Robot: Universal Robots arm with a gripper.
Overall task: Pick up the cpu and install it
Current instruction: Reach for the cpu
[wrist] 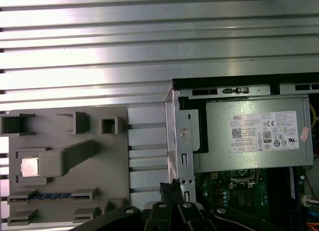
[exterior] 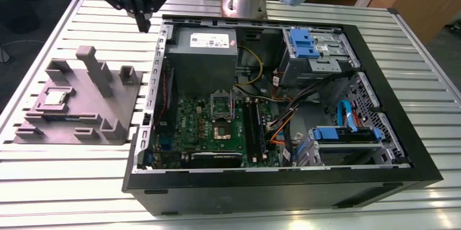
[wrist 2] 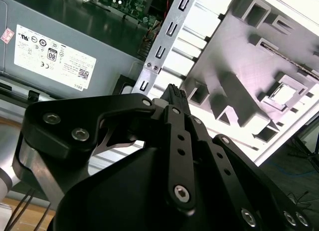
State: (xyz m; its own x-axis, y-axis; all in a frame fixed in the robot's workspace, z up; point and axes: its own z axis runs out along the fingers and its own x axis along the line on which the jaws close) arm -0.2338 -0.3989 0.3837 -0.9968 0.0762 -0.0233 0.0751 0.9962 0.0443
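The cpu [exterior: 56, 97] is a small silvery square lying flat in a recess of the grey holder block [exterior: 108, 116] at the exterior view's left, outside the computer case. It also shows as a pale square cpu [wrist: 31, 167] in the first wrist view and a cpu [wrist 2: 284, 95] in the second wrist view. My gripper [exterior: 144, 24] hangs high above the table by the case's back corner, far from the cpu. Its black fingers [wrist 2: 174, 94] are pressed together, shut on nothing. On the green motherboard [exterior: 209, 133], the socket [exterior: 222, 129] shows a dark centre.
The open black computer case [exterior: 403, 133] takes up the middle of the slatted metal table [exterior: 72, 187]. Inside are a grey power supply [exterior: 204, 57], blue drive bays [exterior: 310, 44] and loose cables [exterior: 288, 116]. A tall post rises from the holder block.
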